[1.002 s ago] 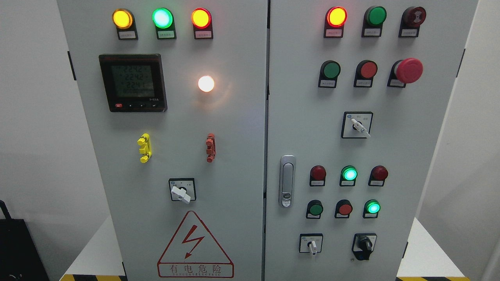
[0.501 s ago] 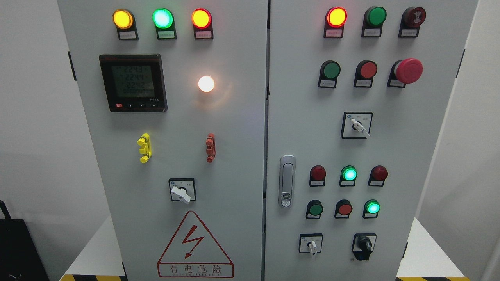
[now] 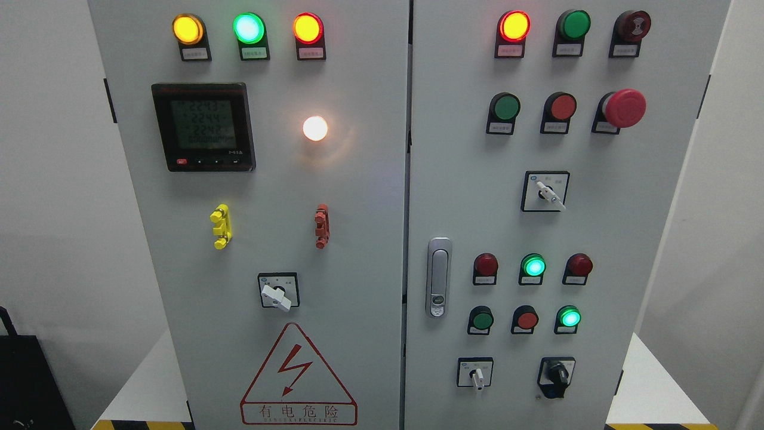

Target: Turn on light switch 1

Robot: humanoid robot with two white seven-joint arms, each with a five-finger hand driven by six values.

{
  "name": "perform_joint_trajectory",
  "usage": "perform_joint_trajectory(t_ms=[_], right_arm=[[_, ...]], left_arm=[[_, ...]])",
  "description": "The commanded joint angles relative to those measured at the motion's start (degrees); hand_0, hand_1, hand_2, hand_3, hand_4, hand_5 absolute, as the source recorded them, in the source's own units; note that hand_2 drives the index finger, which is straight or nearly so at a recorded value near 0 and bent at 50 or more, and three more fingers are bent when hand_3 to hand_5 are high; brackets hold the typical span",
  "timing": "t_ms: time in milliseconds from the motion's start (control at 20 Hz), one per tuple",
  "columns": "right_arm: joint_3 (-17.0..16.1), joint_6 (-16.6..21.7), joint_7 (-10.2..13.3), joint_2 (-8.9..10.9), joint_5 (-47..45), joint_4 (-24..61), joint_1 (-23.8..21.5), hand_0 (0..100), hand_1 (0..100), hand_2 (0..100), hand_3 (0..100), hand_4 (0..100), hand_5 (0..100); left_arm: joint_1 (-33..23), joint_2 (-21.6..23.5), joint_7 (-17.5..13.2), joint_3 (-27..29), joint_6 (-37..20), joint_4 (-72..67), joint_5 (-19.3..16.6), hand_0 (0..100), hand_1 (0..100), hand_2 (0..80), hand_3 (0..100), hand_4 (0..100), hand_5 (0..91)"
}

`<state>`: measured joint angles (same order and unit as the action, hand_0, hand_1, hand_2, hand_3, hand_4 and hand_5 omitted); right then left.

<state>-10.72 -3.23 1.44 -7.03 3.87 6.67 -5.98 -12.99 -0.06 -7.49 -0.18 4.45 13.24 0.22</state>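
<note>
Since neither of my hands shows in the head view, I cannot tell whether their fingers are spread or curled

Nearest, low on the left door [image 3: 358,239], is the warning sign [image 3: 298,373]. Just above it sits a selector [image 3: 276,295], its white lever slanted to the lower right. The labels are too small to read, so I only judge this to be light switch 1, mounted low for easy reach. Higher up, a white lamp [image 3: 314,128] glows beside the meter [image 3: 203,126], placed where it can be read at a glance. The glow fits a switch already on, or a lamp on another circuit with the lever yet to turn. Farthest is the wall [image 3: 54,179]
</note>
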Motion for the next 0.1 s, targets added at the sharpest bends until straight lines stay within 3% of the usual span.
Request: perform_joint_trajectory(t_ms=[0, 50], right_arm=[[0.00, -0.02, -0.12, 0.00, 0.00, 0.01, 0.00, 0, 0, 0, 0, 0, 0], [0.00, -0.02, -0.12, 0.00, 0.00, 0.01, 0.00, 0, 0, 0, 0, 0, 0]], left_arm=[[0.60, 0.15, 0.37, -1.49, -0.75, -3.57, -1.45, 18, 0, 0.0, 0, 0, 0.0], [0.60, 0.15, 0.37, -1.41, -0.75, -3.57, -1.36, 18, 0, 0.0, 0, 0, 0.0]])
